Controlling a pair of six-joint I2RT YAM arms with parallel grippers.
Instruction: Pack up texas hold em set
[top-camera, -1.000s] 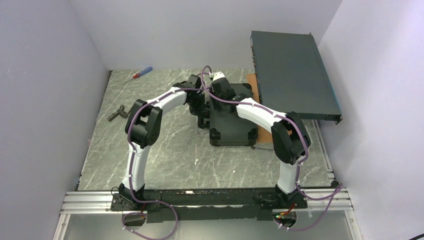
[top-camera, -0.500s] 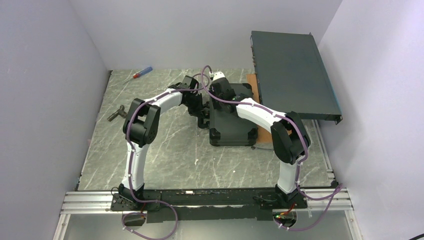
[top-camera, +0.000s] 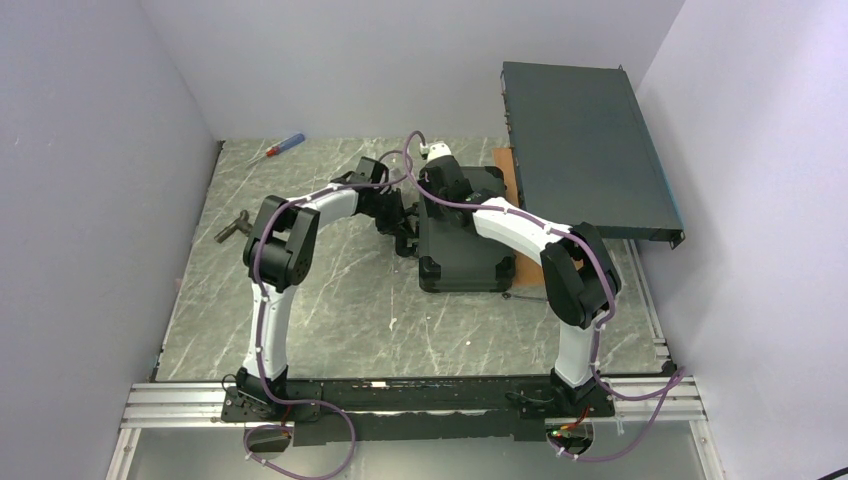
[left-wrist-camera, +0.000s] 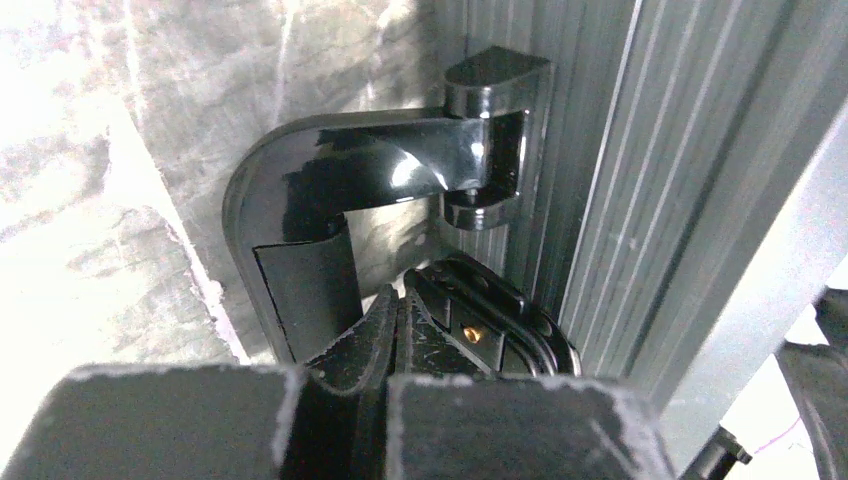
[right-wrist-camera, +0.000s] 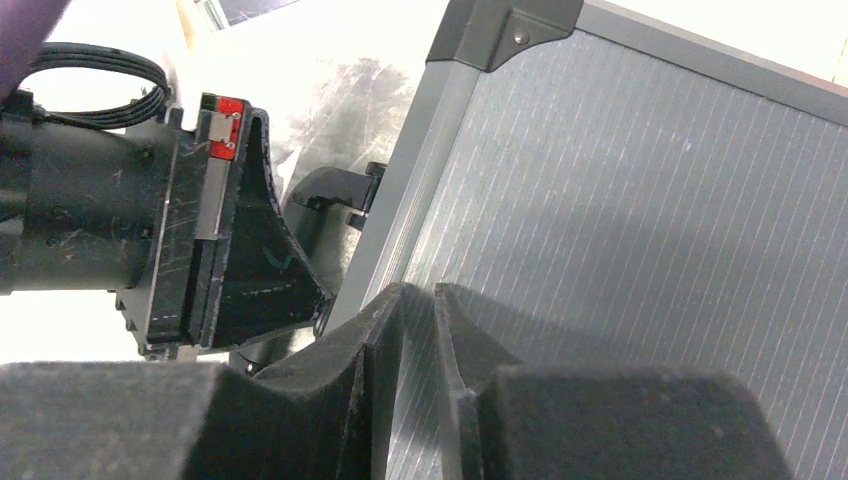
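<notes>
The texas hold em set's dark grey case (top-camera: 465, 255) lies closed on the marble table, so its contents are hidden. My left gripper (top-camera: 405, 232) is shut at the case's left side. In the left wrist view its tips (left-wrist-camera: 400, 300) sit just beside a black latch (left-wrist-camera: 500, 330), under the glossy black handle (left-wrist-camera: 330, 170). My right gripper (top-camera: 447, 190) rests its fingertips on the far left part of the lid. Its fingers (right-wrist-camera: 420, 292) stand a narrow gap apart on the ribbed lid (right-wrist-camera: 640, 200), with nothing between them.
A large flat dark rack box (top-camera: 590, 140) leans at the back right, over an orange-brown sheet (top-camera: 505, 165). A red-and-blue screwdriver (top-camera: 283, 146) lies at the back left. A small dark tool (top-camera: 235, 227) rests near the left wall.
The left arm's forearm and wrist have drawn slightly to the left, away from the case. The right arm and the case have stayed put.
</notes>
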